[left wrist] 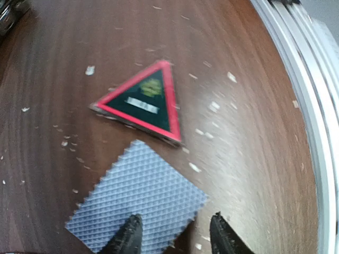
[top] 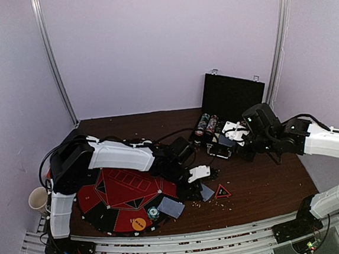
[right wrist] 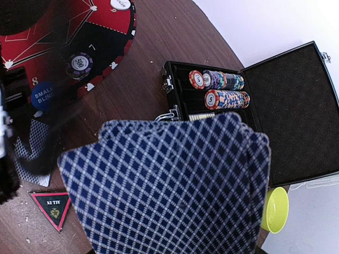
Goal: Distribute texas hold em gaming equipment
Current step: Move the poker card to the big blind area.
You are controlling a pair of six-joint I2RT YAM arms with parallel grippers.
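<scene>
The left gripper point(left wrist: 177, 238) stands half open over the edge of a grey-blue card point(left wrist: 139, 201) lying flat right of the mat point(top: 125, 193). The right gripper point(top: 234, 132) clasps fanned cards point(right wrist: 175, 185) by the case point(top: 232, 95).

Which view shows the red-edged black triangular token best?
Left wrist: the red-edged black triangular token lies large and unobstructed, its gold emblem visible. Top external shows it tiny; right wrist shows it small, lower left.

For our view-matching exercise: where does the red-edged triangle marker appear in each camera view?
Top external: triangle marker lower right of centre.
Left wrist: triangle marker at centre.
Right wrist: triangle marker at bottom left.
Shared landmark: the grey-blue card lying beside it.
</scene>
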